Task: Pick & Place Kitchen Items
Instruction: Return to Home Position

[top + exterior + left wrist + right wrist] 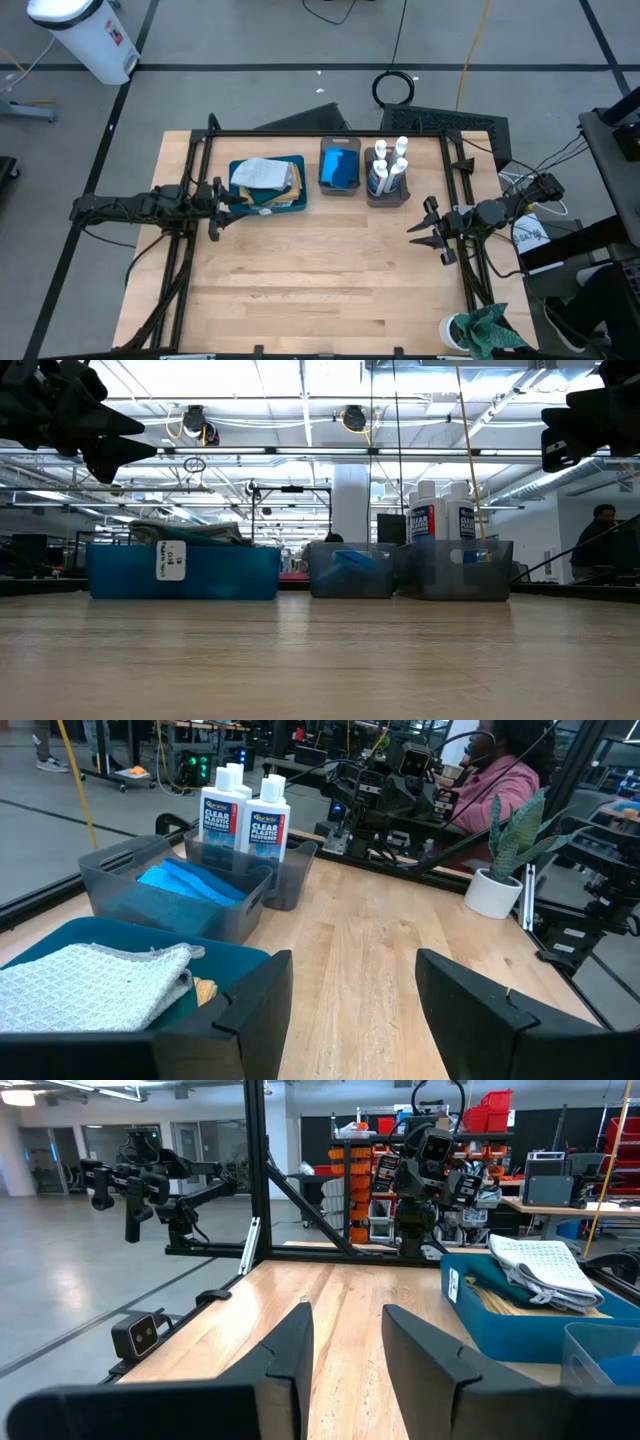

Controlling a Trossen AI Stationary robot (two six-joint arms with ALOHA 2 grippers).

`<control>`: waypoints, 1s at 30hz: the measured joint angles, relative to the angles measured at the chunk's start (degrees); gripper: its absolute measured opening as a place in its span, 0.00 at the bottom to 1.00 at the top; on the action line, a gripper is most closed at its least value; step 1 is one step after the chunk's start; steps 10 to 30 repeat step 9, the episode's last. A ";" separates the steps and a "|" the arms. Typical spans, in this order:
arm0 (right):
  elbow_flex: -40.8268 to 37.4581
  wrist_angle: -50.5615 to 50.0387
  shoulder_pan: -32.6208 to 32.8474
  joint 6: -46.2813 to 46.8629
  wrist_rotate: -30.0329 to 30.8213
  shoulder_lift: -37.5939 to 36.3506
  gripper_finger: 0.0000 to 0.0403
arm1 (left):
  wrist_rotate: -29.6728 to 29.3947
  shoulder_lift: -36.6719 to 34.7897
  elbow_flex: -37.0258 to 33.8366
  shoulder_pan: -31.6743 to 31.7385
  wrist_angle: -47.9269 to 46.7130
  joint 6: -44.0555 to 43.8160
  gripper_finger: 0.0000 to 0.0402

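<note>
Resting in the teal tray [296,206], grey cloth [261,173] lies beside left tool [215,208].

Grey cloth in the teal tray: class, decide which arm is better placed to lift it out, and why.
Left. The left gripper, open, sits beside the teal tray holding the grey cloth; the right gripper, mostly closed, is across the table beyond both bins.

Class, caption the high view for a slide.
Cloths in the teal tray, sponges and bottles in grey bins; left end effector open and right end effector mostly closed.
</note>
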 joint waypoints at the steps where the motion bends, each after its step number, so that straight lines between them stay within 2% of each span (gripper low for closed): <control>1: 0.00 0.01 0.01 0.01 -0.01 0.01 0.24 | -0.01 -0.01 0.00 0.00 0.00 0.01 0.54; 30: 0.00 0.00 0.00 0.01 -0.01 -0.01 0.24 | -0.01 -0.01 0.00 -0.01 0.00 0.01 0.54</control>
